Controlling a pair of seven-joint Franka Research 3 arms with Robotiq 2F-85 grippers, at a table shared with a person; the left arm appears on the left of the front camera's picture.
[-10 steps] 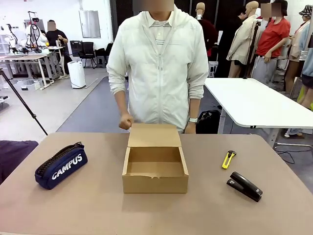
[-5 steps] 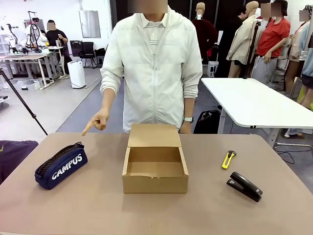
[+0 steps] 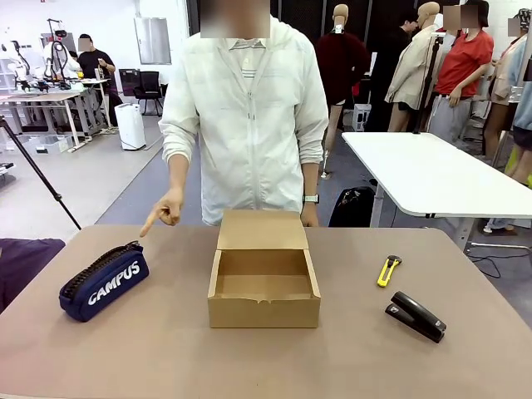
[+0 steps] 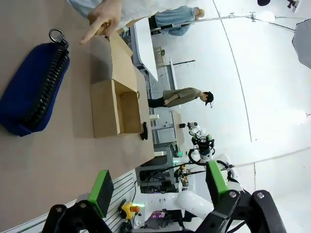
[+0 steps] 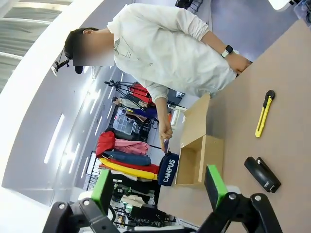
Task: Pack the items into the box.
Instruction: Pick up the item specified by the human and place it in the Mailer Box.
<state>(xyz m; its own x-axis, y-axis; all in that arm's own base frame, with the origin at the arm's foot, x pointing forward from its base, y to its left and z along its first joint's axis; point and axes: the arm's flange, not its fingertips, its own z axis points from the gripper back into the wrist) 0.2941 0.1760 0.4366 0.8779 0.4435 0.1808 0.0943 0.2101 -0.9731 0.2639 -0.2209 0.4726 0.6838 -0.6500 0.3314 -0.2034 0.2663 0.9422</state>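
**One box, one pouch, one knife, one stapler on my table**

Both my grippers are wide open and hold nothing: the left gripper (image 4: 159,174) and the right gripper (image 5: 158,180) each show two green pads standing far apart, above the table.

I count one brown box (image 3: 263,312) in the middle, with its lid flap open toward the person and its inside bare. One blue pouch (image 3: 105,281) with the word "CAMPUS" lies on my left side, well apart from the box. One yellow knife (image 3: 388,270) lies on my right side, and one black stapler (image 3: 416,316) lies near it, closer to me.

One person stands at the far edge. One hand (image 3: 166,209) points a finger down toward the pouch.

The table (image 3: 166,357) is plain brown. Behind it is a big room with a grey floor and a white table (image 3: 432,174).
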